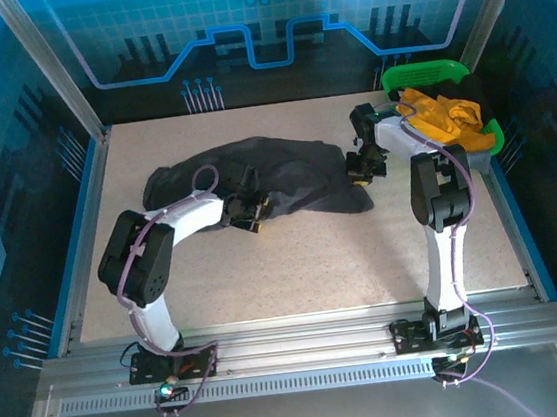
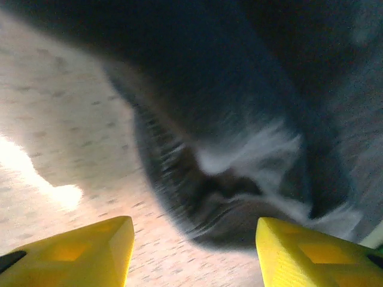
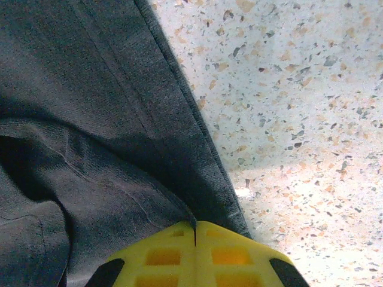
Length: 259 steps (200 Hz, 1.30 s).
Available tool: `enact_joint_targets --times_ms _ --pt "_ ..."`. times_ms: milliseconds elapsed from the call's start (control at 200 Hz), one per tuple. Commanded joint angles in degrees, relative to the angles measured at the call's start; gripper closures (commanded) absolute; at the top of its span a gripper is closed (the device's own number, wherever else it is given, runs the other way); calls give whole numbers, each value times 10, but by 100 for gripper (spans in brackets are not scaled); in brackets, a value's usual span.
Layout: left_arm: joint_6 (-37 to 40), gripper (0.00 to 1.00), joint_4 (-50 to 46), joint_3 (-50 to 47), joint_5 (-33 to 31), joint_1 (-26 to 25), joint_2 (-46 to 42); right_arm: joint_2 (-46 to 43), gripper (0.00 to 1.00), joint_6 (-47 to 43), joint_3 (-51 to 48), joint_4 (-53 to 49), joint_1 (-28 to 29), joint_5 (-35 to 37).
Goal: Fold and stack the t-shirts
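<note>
Black t-shirt (image 1: 265,175) lies crumpled, long axis left to right across the bench (image 1: 315,265), with right fingers (image 3: 194,239) pinched together on its right hem and left fingers (image 2: 96,251) spread apart beside its near edge.

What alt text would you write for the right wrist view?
The right end effector, its yellow fingers pressed together, pinches the hem of a dark grey t-shirt. The shirt covers the left of the frame; speckled table lies on the right.
</note>
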Motion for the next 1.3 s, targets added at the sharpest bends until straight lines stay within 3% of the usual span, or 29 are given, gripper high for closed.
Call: enact_joint_targets --times_ms 0,255,415,660,810,950,1055,1185,1291 --pt "-95 45 47 15 5 2 21 -2 100 -8 -3 -5 -10 -12" --pt "-117 60 18 -12 7 1 18 -3 100 -7 -4 -3 -15 -15" --pt "-82 100 -12 -16 -25 3 -22 -5 100 -4 -4 -4 -17 -3" --pt "3 100 -143 -79 -48 50 -202 -8 100 6 17 -3 -24 17" --pt "53 100 -159 -139 -33 131 -323 -30 100 8 46 -4 -22 23" --pt "126 100 -196 -140 -21 201 -373 -78 100 -1 48 -15 -5 41" --pt "162 100 -255 -126 -29 228 -389 -140 100 0 -28 -5 20 54" --pt "189 100 -324 -118 -62 252 -409 -244 100 -9 -197 44 62 88" --pt "214 100 -350 -115 -87 267 -416 -316 96 3 -321 75 60 109"
